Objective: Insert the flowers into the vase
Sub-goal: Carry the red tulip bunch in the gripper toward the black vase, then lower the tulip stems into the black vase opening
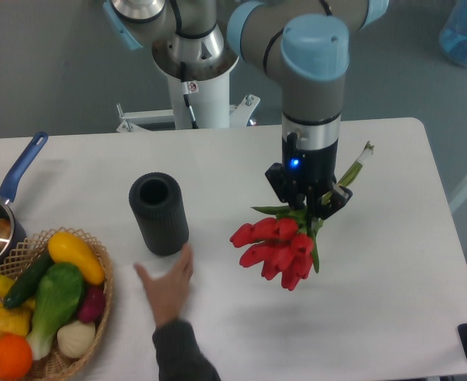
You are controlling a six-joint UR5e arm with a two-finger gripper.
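The flowers (278, 248), a bunch of red tulip buds with green leaves, hang with buds toward the table front; their pale stems (359, 163) stick out to the back right. My gripper (311, 208) is shut on the flowers at the leaves, just above the buds, right of the table's middle. The vase (160, 213), dark grey and ribbed, stands upright with its round mouth open, well to the left of the flowers.
A person's hand (167, 286) reaches over the table just in front of the vase. A wicker basket (98, 305) of vegetables stands at the front left. A blue-handled saucepan (11, 186) sits at the left edge.
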